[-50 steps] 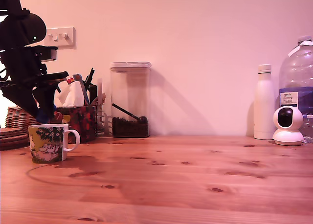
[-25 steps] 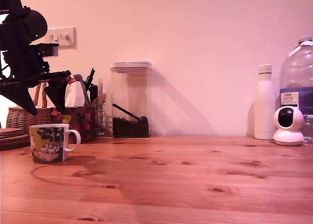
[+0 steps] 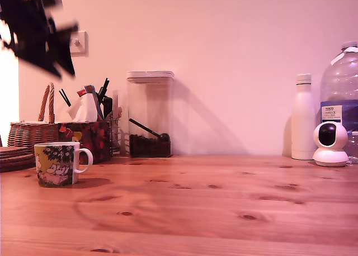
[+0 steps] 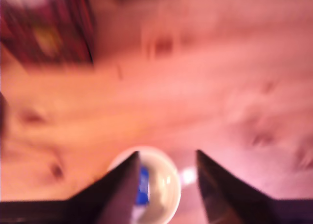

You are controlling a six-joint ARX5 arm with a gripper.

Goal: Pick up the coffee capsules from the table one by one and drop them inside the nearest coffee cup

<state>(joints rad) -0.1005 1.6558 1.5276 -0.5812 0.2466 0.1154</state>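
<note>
Wrist view, blurred: the gripper (image 4: pixel 166 160) is hanging above the coffee cup (image 4: pixel 159 185) with its jaws standing apart and nothing between them. The cup's white round mouth is showing in the gap between the two dark fingers (image 4: pixel 120 190), partly hidden by one of them. Something blue (image 4: pixel 143 186) is lying inside the cup, against the edge of that finger; too smeared to say what it is.

Exterior view: the arm is showing only as a black blurred shape at the top of the view's left, the gripper (image 3: pixel 59 66) well above the cup (image 3: pixel 56 164); jaw state not readable here. The cup is standing upright on the table (image 3: pixel 212 211) near the view's left edge, handle turned toward the view's right.

Differences between views: only the wrist view is looking down into the cup and showing the blue thing. Only the exterior view is showing the cup's printed side and what is standing behind it: a wicker basket (image 3: pixel 31 133), a red floral box (image 3: pixel 89 138), a clear canister (image 3: pixel 149 113) with a dark scoop, and, at the view's right, a white bottle (image 3: pixel 302 117), a small white camera (image 3: pixel 329 144) and a large water bottle (image 3: pixel 341 94). The red box (image 4: pixel 46 26) is appearing as a dark red smear in the wrist view.
</note>
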